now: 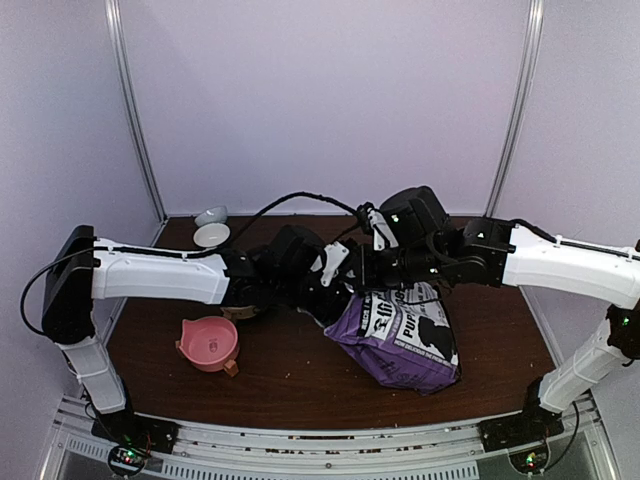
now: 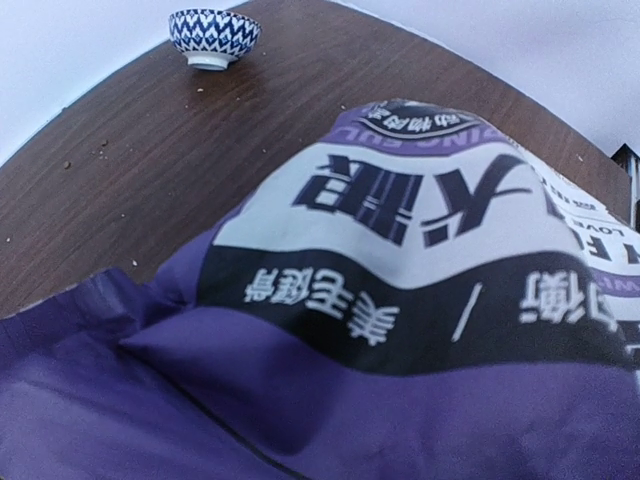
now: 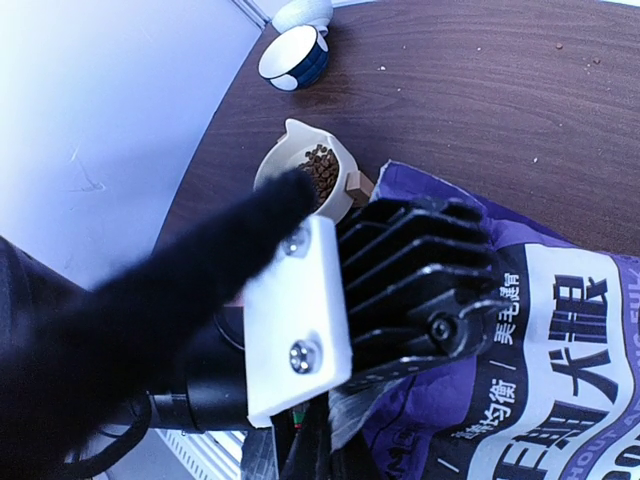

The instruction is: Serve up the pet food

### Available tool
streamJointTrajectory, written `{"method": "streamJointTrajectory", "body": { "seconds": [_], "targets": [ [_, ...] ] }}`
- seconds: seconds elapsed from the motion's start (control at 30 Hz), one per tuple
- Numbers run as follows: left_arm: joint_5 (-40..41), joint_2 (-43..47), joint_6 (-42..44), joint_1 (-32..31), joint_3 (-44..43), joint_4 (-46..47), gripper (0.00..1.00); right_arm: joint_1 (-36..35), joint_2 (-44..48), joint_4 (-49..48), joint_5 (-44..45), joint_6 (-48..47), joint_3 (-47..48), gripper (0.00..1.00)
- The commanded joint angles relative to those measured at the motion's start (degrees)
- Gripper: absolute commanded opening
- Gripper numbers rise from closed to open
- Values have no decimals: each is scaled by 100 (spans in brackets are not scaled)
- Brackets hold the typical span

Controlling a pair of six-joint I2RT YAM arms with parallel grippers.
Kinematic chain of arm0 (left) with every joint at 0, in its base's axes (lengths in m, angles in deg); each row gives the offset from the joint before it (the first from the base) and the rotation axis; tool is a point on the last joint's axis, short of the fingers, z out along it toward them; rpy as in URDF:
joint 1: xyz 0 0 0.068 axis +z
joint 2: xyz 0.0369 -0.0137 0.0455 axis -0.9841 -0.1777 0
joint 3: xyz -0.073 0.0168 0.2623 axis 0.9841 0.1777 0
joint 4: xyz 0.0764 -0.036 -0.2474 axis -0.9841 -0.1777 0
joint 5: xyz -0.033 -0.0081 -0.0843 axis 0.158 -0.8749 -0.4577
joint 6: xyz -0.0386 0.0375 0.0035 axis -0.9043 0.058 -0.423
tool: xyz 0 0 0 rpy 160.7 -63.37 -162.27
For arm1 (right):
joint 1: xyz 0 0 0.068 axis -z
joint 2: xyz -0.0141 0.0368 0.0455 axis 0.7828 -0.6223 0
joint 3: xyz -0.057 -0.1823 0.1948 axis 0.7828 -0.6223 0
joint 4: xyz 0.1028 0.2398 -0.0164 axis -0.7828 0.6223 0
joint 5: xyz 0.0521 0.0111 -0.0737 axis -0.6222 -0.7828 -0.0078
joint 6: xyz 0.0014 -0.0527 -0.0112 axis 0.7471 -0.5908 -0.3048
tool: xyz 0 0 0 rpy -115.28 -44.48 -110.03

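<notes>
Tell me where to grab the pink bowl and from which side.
Likely best: grip the pink bowl by the short brown handle jutting from its near-right rim, coming down from above. It sits upright, mouth up, apart from the bag.

On the tabletop (image 1: 300, 385) the bag (image 1: 400, 335) lies right of centre, toward the near edge. Just beside its left end stands a spouted cup (image 3: 285, 145) with the pet food (image 3: 320, 172) in it. A large bowl (image 1: 208, 343) sits near the left edge, left of the cup. A small bowl (image 1: 211, 235) sits in the far left corner, a second small bowl (image 1: 211, 214) just behind it
</notes>
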Motion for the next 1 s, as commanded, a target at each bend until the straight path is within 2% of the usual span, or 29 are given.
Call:
{"method": "streamJointTrajectory", "body": {
  "seconds": [0.0,0.13,0.27,0.4,0.6,0.77,0.97],
  "targets": [
    [-674,-211,729,-14,-79,-484,0,-48,47,-361,-172,-73,316,0],
    [-1816,-190,1008,-24,-33,-985,0,5,102,-322,-165,-82,276,0],
    [-2280,-176,1301,-147,-55,-1493,0,62,195,-312,-146,-87,199,0],
    [-3004,-173,1215,-160,12,-1514,0,115,250,-274,-146,-84,133,0],
    [-3655,-56,1184,-161,-8,-1722,0,159,347,-260,-115,-67,50,0],
    [-4309,174,726,-140,243,-1392,0,174,426,-252,-73,-27,-21,0],
    [-4765,722,-422,41,840,-504,0,189,524,-209,2,-18,-109,0]
  ]
}}
